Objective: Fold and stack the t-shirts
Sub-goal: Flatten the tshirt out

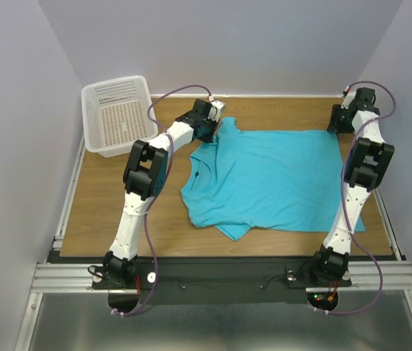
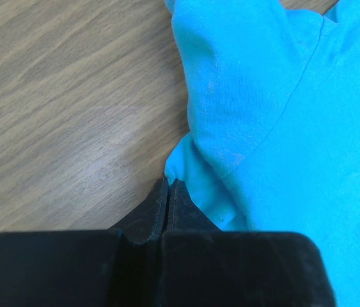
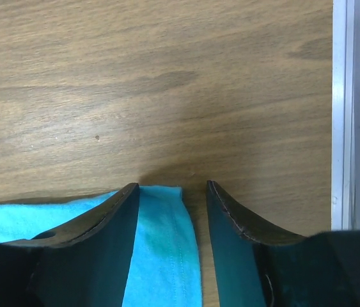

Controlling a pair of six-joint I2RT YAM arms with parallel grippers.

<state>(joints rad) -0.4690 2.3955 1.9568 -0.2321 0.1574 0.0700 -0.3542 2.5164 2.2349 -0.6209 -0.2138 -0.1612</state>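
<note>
You have the turquoise short-sleeved cloth t-shirt (image 1: pixel 279 179) lying spread on the brown wooden table (image 1: pixel 103 212)
From the left: the white plastic mesh basket (image 1: pixel 118 117) stands at the far corner; your left gripper (image 2: pixel 169 185) has its fingers pressed together on a raised fold at the shirt's far left corner; your right gripper (image 3: pixel 173 188) has its fingers narrowly apart, with the shirt's far right corner lying between them

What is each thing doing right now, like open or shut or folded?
t-shirt: spread out, not folded yet, bunched up on the sleeve side.
left gripper: shut, pinching the t-shirt's edge.
right gripper: open, straddling a corner of the t-shirt.
basket: upright, empty.
</note>
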